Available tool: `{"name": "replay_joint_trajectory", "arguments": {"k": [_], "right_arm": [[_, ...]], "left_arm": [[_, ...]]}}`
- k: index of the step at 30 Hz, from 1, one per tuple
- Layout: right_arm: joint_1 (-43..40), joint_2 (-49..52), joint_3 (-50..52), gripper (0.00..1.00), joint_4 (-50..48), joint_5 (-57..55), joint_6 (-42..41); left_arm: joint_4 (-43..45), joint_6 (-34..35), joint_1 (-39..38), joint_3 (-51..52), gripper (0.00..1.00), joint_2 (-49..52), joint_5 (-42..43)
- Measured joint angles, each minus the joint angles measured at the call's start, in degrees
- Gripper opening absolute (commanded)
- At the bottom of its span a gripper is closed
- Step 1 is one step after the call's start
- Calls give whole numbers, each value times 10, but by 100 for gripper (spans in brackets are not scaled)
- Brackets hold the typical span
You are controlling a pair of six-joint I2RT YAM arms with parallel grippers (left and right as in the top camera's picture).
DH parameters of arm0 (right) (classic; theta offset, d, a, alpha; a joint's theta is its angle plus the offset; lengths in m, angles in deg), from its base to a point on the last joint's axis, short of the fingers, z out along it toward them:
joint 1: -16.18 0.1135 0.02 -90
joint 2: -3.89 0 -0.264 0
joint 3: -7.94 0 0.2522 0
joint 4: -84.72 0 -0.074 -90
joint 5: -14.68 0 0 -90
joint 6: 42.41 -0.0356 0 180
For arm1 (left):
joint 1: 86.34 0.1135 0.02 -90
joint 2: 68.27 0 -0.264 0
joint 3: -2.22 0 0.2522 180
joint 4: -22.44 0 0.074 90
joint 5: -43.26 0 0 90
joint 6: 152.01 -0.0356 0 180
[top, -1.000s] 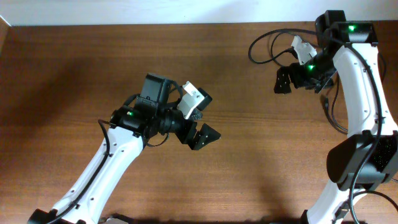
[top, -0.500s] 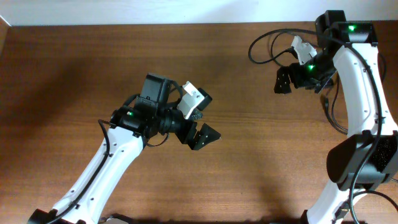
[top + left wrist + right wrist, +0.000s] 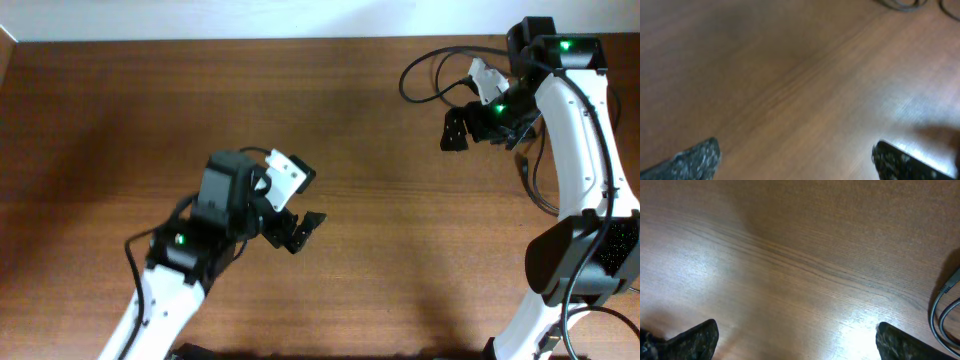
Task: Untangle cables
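Thin black cables (image 3: 405,75) lie in loops at the table's far right corner, partly hidden under the right arm. My right gripper (image 3: 460,130) hovers beside them, open, with only bare wood between its fingers. In the right wrist view (image 3: 797,339) a grey-black cable loop (image 3: 944,311) shows at the right edge, apart from the fingertips. My left gripper (image 3: 300,232) is open over the middle of the table, far from the cables. In the left wrist view (image 3: 797,160) it holds nothing, and cable loops (image 3: 902,5) show blurred at the top edge.
The brown wooden table (image 3: 120,120) ends at a pale wall along the back. A thicker black cord (image 3: 530,185) hangs beside the right arm's white body (image 3: 585,150). The left arm (image 3: 180,270) reaches in from the front edge.
My left arm has drawn back toward the front left, and its gripper has moved a little left and nearer. The right arm and the cables have not moved.
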Motion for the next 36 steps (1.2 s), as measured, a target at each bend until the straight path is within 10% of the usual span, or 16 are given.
{"name": "replay_joint_trajectory", "arguments": {"k": [10,25,36], "right_arm": [[0,0,2,100,-1,0,0],[0,1,2,100,0,0,0],[0,1,2,100,1,0,0]], "left_arm": [[626,-7,2,451,99,-412,5],[297,-9,162,503,99,-626,-17],[278,18,162,504,99,-625,-162]]}}
